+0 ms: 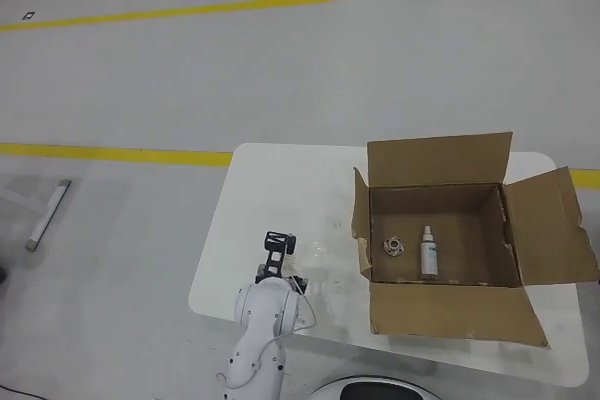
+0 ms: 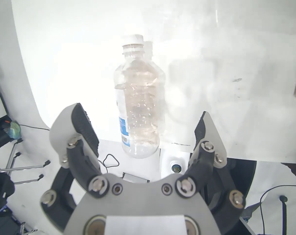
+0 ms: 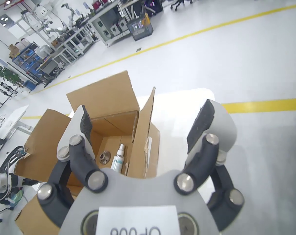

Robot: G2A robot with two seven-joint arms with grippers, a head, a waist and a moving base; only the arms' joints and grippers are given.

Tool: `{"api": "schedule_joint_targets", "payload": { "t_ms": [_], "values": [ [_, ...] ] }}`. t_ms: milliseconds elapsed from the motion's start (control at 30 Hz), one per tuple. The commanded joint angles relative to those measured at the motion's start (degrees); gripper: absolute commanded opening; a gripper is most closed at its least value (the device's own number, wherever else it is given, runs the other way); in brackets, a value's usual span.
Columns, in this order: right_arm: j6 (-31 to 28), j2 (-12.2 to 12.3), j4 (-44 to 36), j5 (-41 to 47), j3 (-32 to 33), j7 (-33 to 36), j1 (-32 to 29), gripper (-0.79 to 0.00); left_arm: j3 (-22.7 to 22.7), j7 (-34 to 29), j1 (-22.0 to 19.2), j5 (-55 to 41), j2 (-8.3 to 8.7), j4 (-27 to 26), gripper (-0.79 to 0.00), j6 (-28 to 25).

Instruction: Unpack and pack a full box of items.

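Left gripper (image 2: 140, 112), spread wide, above clear bottle (image 2: 138, 86) on table (image 2: 211, 50).

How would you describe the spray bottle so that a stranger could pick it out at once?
On the white table stands an open cardboard box. Two things lie on its floor; the spray bottle is the long white one, beside a small round metal part.

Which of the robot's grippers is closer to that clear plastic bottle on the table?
Left. The left gripper is close by the bottle, jaws open, not gripping it. The right gripper hangs open beside the cardboard box, farther off.
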Motion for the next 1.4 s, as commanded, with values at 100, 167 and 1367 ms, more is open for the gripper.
{"api": "schedule_joint_targets", "payload": {
  "t_ms": [100, 167, 1367],
  "values": [
    [0.67, -0.27, -5.91, -2.25, -2.23, 0.01, -0.93, -0.785, 0.85, 0.29, 0.66, -0.59, 0.09, -4.31, 0.000, -0.07],
    [0.14, -0.23, -7.69, -5.11, -4.22, 0.89, -0.92, -0.785, 1.21, 0.29, 0.82, -0.24, 0.15, -5.33, 0.000, -0.10],
    [4.53, 0.58, -8.61, -46.99, -31.58, 23.16, 13.84, -0.785, 1.52, 0.36, 1.02, -0.39, 0.26, -6.06, 0.000, 0.49]
  ]
}}
